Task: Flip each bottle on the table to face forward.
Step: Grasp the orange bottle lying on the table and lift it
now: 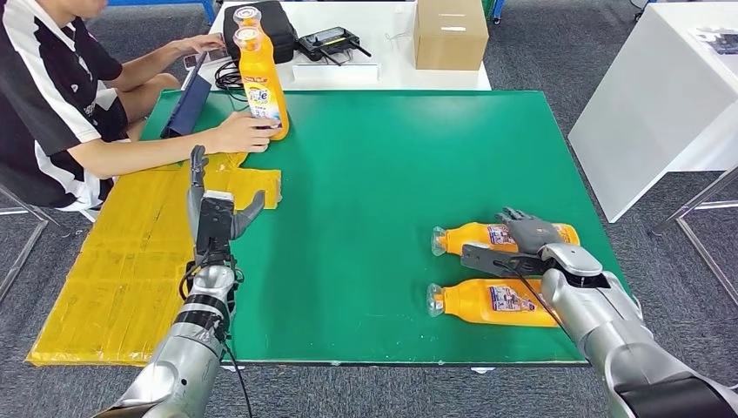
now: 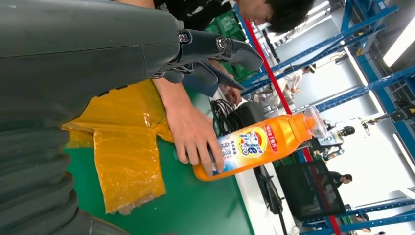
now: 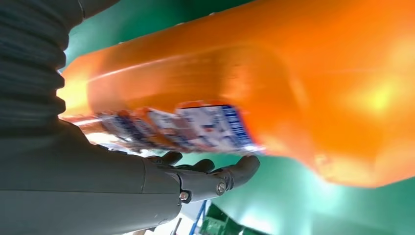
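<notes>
The right hand [image 1: 528,233] lies spread wide on the far bottle [image 1: 505,235] near the table's [image 1: 392,157] right edge; both lying bottles point their caps left. The left hand [image 1: 213,205] is raised, open.

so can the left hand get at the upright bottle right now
Probably not cleanly. The left hand is open and raised on the near left of the table, with a yellow flap between it and the upright bottle. But a person's hand is wrapped around the bottle's base, so it would likely bump that.
</notes>
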